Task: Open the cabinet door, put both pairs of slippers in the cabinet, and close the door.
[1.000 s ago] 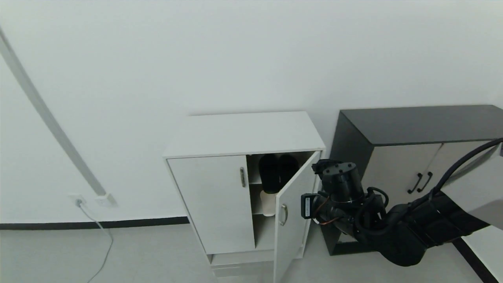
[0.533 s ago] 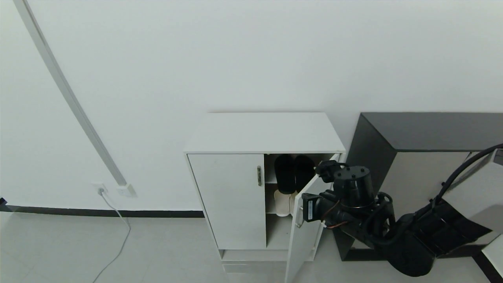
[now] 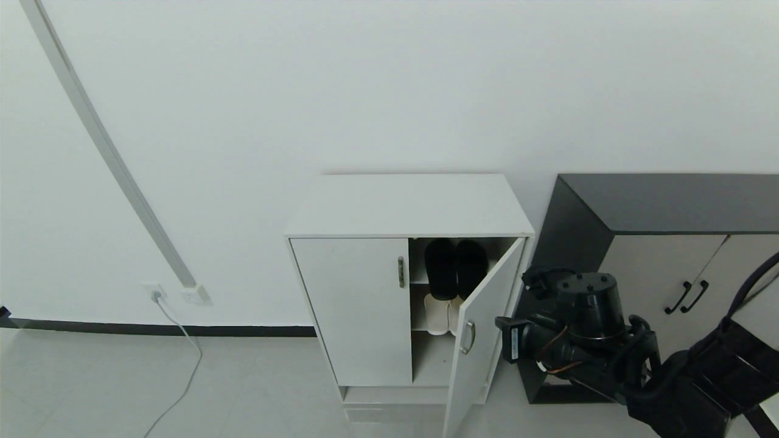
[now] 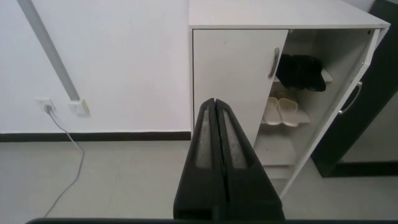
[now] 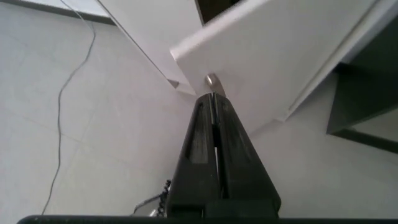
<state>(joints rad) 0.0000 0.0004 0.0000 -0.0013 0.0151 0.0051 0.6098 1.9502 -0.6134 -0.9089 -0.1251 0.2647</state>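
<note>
The white cabinet point(image 3: 408, 207) stands against the wall with its left door shut and its right door point(image 3: 487, 316) partly open. A black pair of slippers point(image 3: 455, 266) lies on the upper shelf, a white pair point(image 3: 439, 313) on the shelf below. My right arm point(image 3: 584, 316) is just right of the open door, on its outer side. My right gripper point(image 5: 213, 96) is shut and empty, its tip close to the door's metal handle point(image 5: 212, 79). My left gripper point(image 4: 215, 106) is shut and empty, held well back from the cabinet point(image 4: 239, 74), with both slipper pairs point(image 4: 301, 71) in sight.
A dark cabinet point(image 3: 657, 201) with two light doors stands right beside the white one, behind my right arm. A wall socket point(image 3: 155, 296) with a cable point(image 3: 182, 365) trailing over the floor is at the left. Open floor lies in front of the cabinet.
The head camera shifted at first. Since then my right arm has moved right and lower, off the door's front. The door stays partly open.
</note>
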